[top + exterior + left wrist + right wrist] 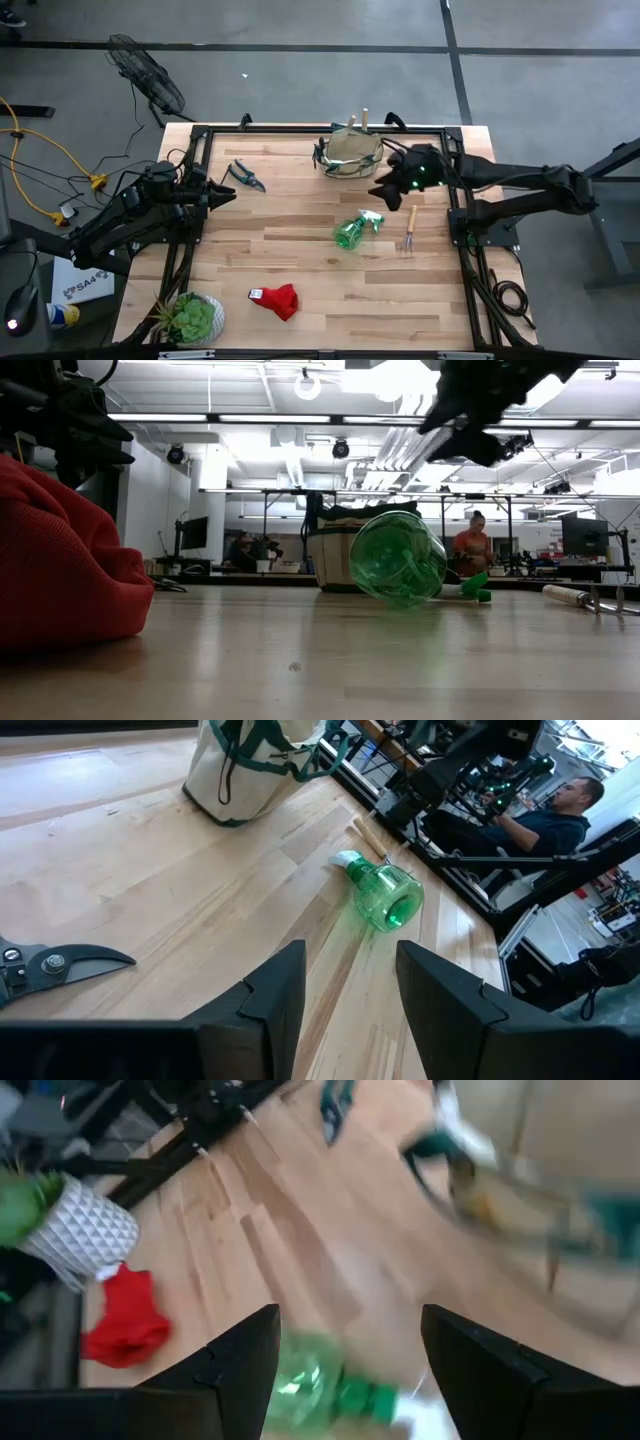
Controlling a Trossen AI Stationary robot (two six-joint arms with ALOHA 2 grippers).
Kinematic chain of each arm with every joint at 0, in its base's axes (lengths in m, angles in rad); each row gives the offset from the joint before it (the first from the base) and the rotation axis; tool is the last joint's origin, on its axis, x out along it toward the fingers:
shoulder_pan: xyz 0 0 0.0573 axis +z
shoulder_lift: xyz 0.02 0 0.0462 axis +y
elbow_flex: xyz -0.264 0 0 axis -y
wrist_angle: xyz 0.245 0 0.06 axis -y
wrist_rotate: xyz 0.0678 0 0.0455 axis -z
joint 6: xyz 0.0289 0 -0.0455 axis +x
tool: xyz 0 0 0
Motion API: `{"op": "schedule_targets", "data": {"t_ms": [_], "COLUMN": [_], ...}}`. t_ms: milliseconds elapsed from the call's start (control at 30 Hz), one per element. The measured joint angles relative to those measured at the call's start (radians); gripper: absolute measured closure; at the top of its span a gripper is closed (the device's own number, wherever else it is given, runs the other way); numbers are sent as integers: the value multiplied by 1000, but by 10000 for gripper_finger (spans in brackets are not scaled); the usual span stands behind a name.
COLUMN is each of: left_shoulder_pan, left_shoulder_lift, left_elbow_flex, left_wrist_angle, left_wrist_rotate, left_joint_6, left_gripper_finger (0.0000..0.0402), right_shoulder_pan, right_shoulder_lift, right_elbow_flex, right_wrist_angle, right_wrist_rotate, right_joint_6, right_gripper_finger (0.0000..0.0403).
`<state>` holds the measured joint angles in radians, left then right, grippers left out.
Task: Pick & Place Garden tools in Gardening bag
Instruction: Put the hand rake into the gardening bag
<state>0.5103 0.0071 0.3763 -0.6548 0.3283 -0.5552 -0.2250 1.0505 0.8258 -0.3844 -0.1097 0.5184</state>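
The tan gardening bag (pixel 352 152) with green trim stands at the table's far middle, wooden handles sticking up from it. A green spray bottle (pixel 354 229) lies on its side mid-table, a wooden-handled fork (pixel 408 232) to its right. Pruning shears (pixel 245 176) lie at the far left, a red glove (pixel 277 299) near the front. My right gripper (pixel 385 192) is open and empty above the table, between bag and bottle. My left gripper (pixel 222 194) is open and empty at the left edge, near the shears.
A potted green plant (pixel 192 318) in a white pot stands at the front left corner. Dark frame rails (pixel 462 240) run along the table's left and right sides. A person (pixel 470 547) sits in the room beyond the table.
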Motion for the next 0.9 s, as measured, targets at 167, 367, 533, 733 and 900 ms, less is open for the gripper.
{"op": "schedule_targets", "data": {"t_ms": [167,367,533,733,900], "left_shoulder_pan": [0,0,0,0,0], "left_shoulder_lift": [0,0,0,0,0], "left_elbow_flex": [0,0,0,0,0], "left_wrist_angle": [0,0,0,0,0], "left_wrist_rotate": [0,0,0,0,0], "left_joint_6": [0,0,0,0,0], "left_gripper_finger": [247,247,247,247,247], "right_shoulder_pan": [26,46,81,121,141], "right_shoulder_lift": [-84,-150,-174,-176,-176], "right_elbow_flex": [-73,-139,-195,-257,-304], "right_wrist_angle": [-70,-114,-136,-143,-198], "right_wrist_rotate": [2,3,3,3,6], "right_joint_6": [210,313,391,558,740], "right_gripper_finger": [168,168,168,168,168]}}
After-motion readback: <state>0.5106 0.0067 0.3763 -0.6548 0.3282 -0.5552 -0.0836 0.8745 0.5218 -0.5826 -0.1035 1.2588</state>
